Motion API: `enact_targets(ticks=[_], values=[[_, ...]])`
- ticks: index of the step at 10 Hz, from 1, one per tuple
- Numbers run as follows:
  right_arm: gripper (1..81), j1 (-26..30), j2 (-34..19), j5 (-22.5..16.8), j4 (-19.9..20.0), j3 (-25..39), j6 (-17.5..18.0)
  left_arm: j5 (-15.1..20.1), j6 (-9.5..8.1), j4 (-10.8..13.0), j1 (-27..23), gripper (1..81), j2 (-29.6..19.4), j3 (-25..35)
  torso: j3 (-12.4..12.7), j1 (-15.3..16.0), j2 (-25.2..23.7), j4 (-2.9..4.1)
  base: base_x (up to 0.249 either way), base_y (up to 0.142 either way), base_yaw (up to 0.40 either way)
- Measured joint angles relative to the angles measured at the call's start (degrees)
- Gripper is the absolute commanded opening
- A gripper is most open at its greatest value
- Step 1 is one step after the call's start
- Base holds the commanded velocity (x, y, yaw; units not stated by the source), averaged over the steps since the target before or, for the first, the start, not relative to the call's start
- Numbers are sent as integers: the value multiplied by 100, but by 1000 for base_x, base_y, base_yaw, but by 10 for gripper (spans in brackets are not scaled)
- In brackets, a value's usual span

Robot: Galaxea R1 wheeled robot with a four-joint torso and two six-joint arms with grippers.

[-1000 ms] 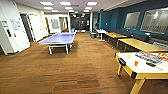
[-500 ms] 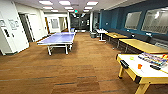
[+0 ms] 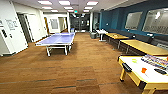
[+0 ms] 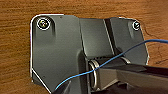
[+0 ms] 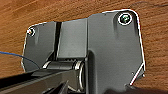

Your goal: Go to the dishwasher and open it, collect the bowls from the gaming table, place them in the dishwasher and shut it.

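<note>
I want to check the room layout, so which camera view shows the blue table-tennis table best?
The head view: the blue table-tennis table stands whole on the brown floor, left of centre. Both wrist views look down at that floor past the robot's own dark plate, without the table.

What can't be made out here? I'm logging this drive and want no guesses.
- Yellow-framed game table, head view: cut off by the right and bottom edges; the small things on it are too blurred to name.
- Far end of the hall, head view: too small and dim to read.
- Wall notice, head view: text blurred.
- Wrist views: the robot's dark plate covers most of the wood-look floor.
</note>
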Motion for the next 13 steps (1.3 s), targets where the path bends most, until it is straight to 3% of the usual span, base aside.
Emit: enact_targets(ticks=[5, 13], values=[[811, 0, 13, 0, -2, 11, 1, 0, 0, 0, -18, 811, 5, -2, 0, 0, 0, 0, 164, 0, 0], [811, -2, -5, 2, -2, -7, -2, 0, 0, 0, -27, 811, 35, 7, -2, -6, 2, 0, 0, 0, 0]])
